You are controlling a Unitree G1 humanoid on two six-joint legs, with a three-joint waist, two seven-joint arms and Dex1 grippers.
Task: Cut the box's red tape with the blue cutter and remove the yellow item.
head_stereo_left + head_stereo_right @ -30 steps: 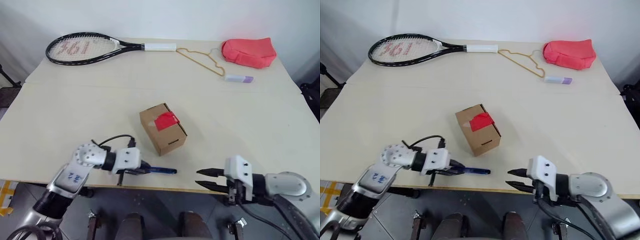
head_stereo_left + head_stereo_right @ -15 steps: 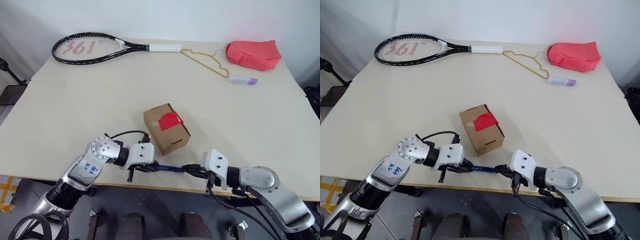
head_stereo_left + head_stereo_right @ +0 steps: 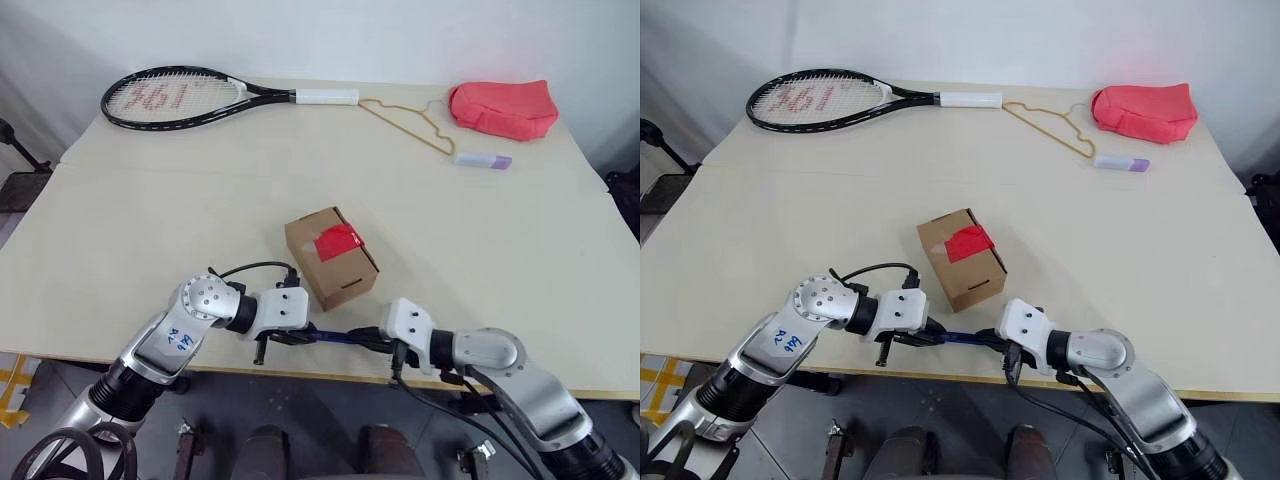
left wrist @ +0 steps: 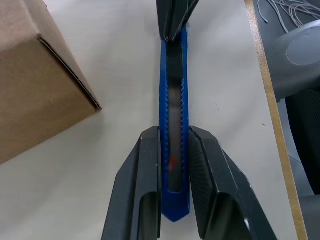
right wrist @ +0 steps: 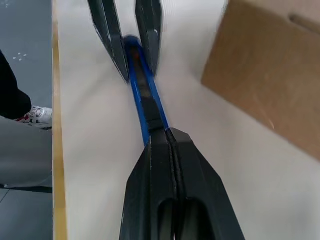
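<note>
At the lower centre, our left gripper clamps one end of the blue cutter; our right gripper, which has swung in from the lower right, pinches the other. We should keep the left grip firm while sliding the blade out. Just behind, mid-frame, sits the box, its red tape uncut.
</note>
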